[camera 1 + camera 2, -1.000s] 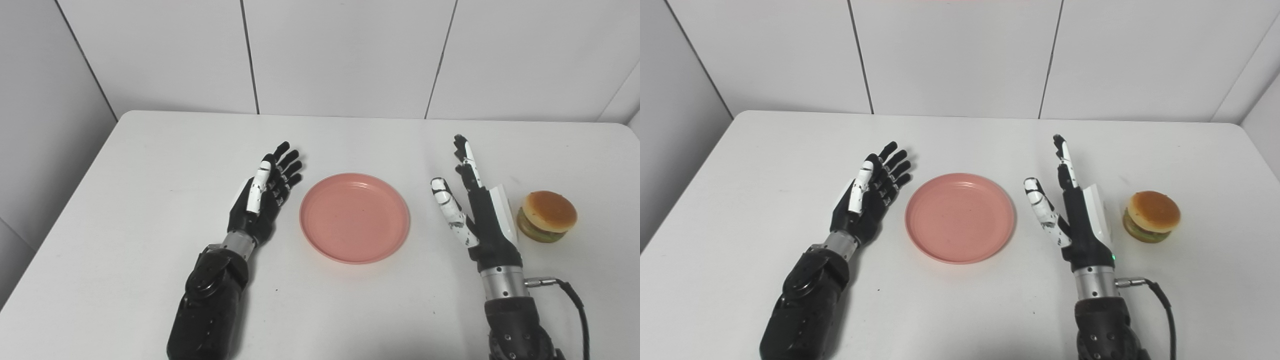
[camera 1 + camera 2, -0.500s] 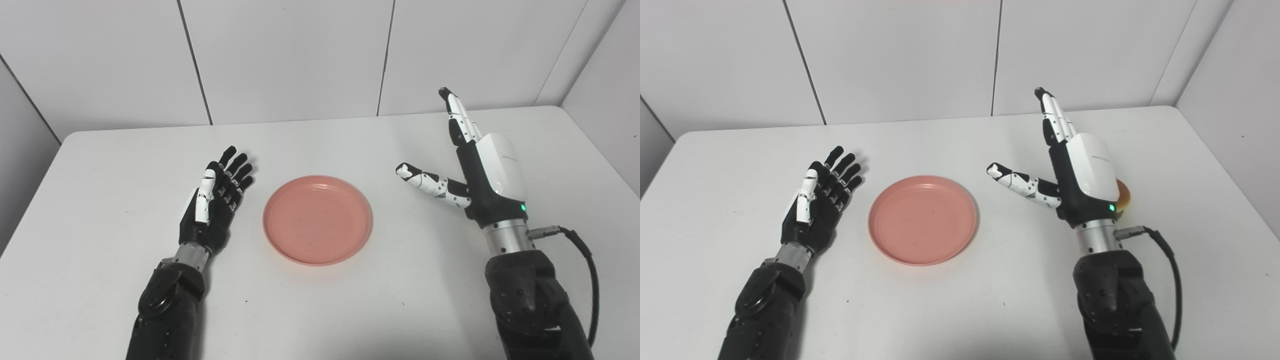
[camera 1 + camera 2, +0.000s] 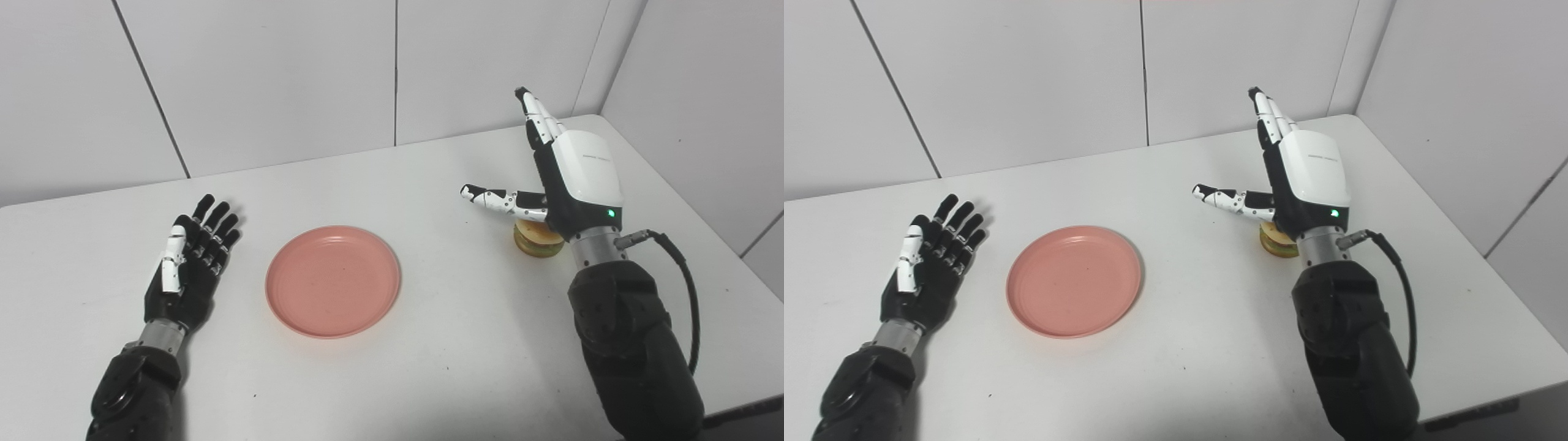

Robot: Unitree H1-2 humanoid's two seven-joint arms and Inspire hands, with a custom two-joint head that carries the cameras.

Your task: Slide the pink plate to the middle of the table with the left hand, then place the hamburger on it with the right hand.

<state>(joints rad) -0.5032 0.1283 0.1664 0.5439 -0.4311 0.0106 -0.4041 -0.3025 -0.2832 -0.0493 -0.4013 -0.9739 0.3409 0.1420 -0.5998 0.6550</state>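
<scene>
The pink plate [image 3: 332, 280] lies flat and empty on the white table [image 3: 398, 184]. My left hand [image 3: 190, 269] rests palm up to the plate's left, open, a short gap from its rim. My right hand [image 3: 566, 174] is raised above the table on the right, open, fingers straight up and thumb pointing left. The hamburger [image 3: 536, 238] sits on the table under the base of that hand's thumb, mostly hidden by it; only its lower part shows. In the right eye view the hamburger [image 3: 1277, 240] peeks out below the right hand [image 3: 1301, 174].
White tiled walls close the table at the back and right. The table's right edge [image 3: 692, 202] runs close beside the right arm. A black cable [image 3: 680, 269] loops from the right wrist.
The camera has swung to the right, shifting the whole picture left. My right hand has lifted and moved over the hamburger, covering most of it. The left hand and plate have stayed put.
</scene>
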